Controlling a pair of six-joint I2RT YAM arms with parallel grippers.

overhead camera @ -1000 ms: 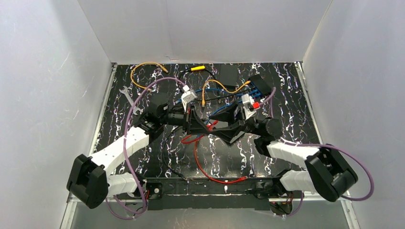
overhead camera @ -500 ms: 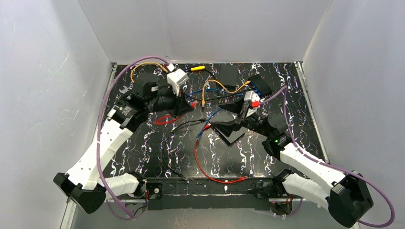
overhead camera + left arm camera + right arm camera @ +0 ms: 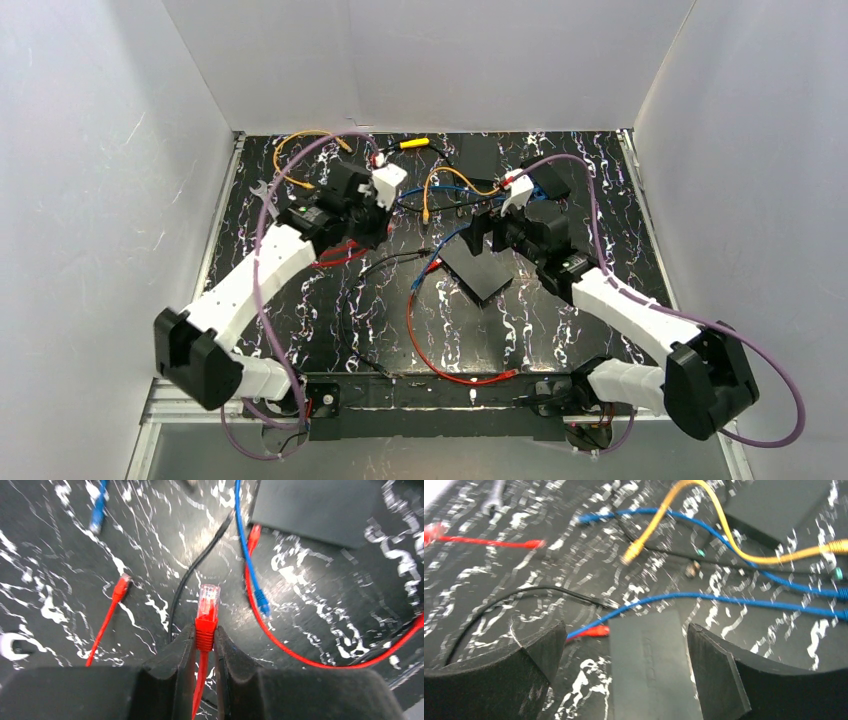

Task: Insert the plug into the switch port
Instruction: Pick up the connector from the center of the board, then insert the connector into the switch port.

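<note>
The left arm reaches out from the near-left corner of the table (image 3: pixel 640 240), elbow low and forearm angled toward the far-left part. Its left gripper (image 3: pixel 205 632) is pinched tight on the red boot of the plug (image 3: pixel 208 600). The plug's clear tip pokes out ahead, and the red cable (image 3: pixel 200 680) trails back between the fingers. The right arm bends in from the near-right corner. The right gripper (image 3: pixel 626 632) stands spread wide, one finger on each side of the black switch (image 3: pixel 651 670), which lies near the table's centre.

red plug (image 3: pixel 206 612) pinched between jaws, blue cable (image 3: pixel 245 545) just beside
</note>
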